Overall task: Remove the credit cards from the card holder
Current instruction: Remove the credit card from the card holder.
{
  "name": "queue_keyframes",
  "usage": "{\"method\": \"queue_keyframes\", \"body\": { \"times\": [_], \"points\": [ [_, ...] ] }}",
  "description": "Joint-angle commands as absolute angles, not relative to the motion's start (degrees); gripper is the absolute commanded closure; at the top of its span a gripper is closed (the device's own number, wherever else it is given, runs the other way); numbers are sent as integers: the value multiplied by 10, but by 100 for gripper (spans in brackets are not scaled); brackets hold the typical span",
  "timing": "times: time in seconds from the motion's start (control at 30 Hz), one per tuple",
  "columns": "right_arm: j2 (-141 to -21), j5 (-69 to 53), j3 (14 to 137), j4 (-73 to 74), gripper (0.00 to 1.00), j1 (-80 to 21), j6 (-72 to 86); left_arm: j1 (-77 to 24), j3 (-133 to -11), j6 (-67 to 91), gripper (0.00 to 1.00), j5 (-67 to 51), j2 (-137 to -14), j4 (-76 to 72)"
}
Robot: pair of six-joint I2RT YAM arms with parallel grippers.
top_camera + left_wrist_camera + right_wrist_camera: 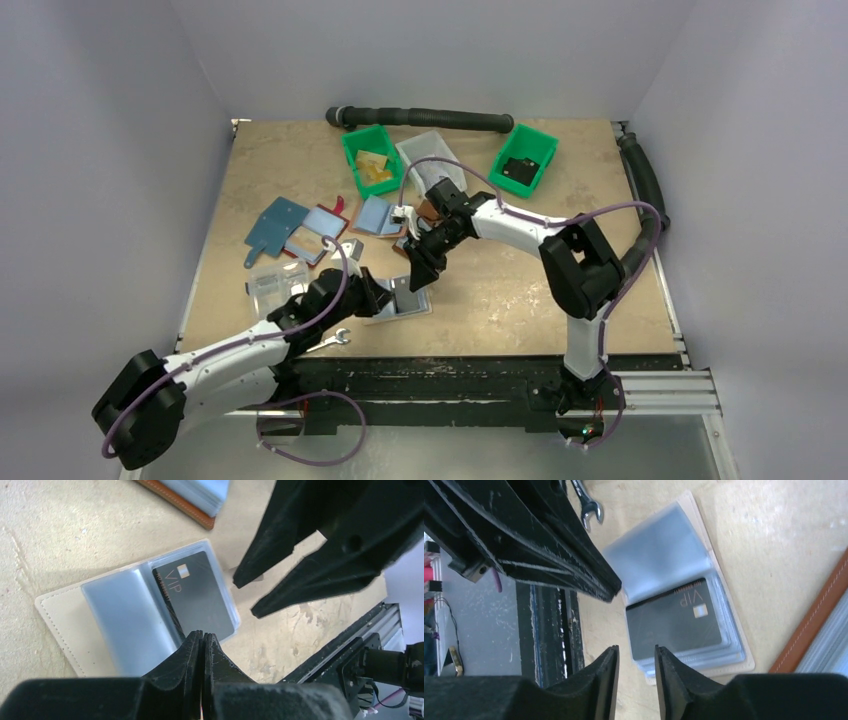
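Top cam: high behind my bases, looks down on the whole table (pixel 520 300), far off. Wrist cams: both look down, very close. All three share the holder (pixel 60 620). Left cam catches my right gripper (pixel 244 599), right cam my left gripper (pixel 610 591).

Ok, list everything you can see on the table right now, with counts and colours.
card holder: one, whitish, clear sleeves, open, near middle of table
credit card: one visible, dark grey, in a card holder sleeve
wallets: two, brown with blue lining, mid-table
bins: two, green, far side
clear box: one, see-through, near left
hoses: two, black, far edge and right edge
wrench: one, silver, near edge
table: one, tan, beneath everything
left gripper: one, black, shut, tips at the card holder's edge
right gripper: one, black, open, over the card holder
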State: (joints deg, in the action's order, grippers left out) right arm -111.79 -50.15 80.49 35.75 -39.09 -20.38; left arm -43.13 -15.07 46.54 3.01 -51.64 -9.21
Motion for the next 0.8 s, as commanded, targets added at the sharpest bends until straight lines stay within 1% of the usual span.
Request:
{"method": "queue_keyframes", "body": {
  "times": [0.0, 0.07, 0.13, 0.23, 0.37, 0.53, 0.77],
  "points": [
    [-1068, -480, 754, 276, 59, -378, -133, -429, -154, 479, 97, 49, -538, -113],
    [-1052, -486, 731, 242, 54, -372, -100, -429, -153, 484, 91, 52, -547, -117],
    [-1048, -493, 715, 215, 52, -370, -70, -429, -152, 487, 86, 54, -557, -123],
    [-1060, -512, 702, 190, 50, -370, -35, -429, -154, 490, 78, 55, -569, -129],
    [-1074, -515, 695, 171, 50, -371, -7, -429, -154, 492, 70, 56, -583, -133],
    [-1077, -483, 691, 158, 50, -371, 21, -429, -153, 492, 65, 57, -599, -140],
    [-1089, -455, 689, 154, 51, -371, 43, -429, -151, 492, 64, 54, -618, -154]
  ]
}}
